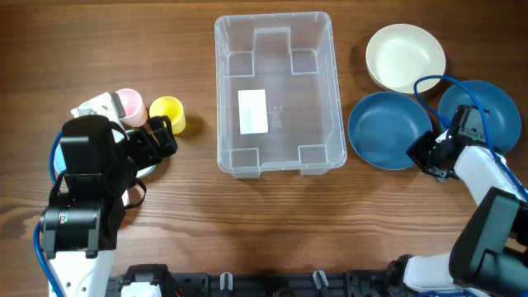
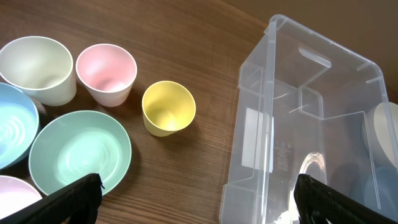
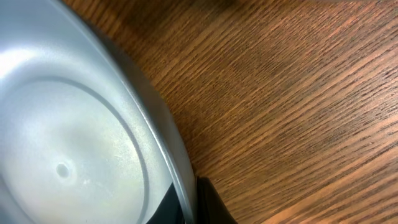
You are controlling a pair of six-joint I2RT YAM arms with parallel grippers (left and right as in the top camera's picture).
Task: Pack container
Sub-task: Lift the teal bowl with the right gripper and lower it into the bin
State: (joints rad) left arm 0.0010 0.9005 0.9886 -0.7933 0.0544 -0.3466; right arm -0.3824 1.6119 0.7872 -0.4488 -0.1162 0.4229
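The clear rectangular container stands empty at the table's middle, with a white label on its base. It fills the right of the left wrist view. My left gripper is open and empty, high over the wood between a green bowl and the container. My right gripper is at the near right rim of a dark blue bowl. In the right wrist view its fingers are shut on that bowl's rim, one finger inside and one outside.
A yellow cup, pink cup and white cup stand left of the container, with a green bowl and a light blue bowl. A cream bowl and a second blue bowl sit at the right.
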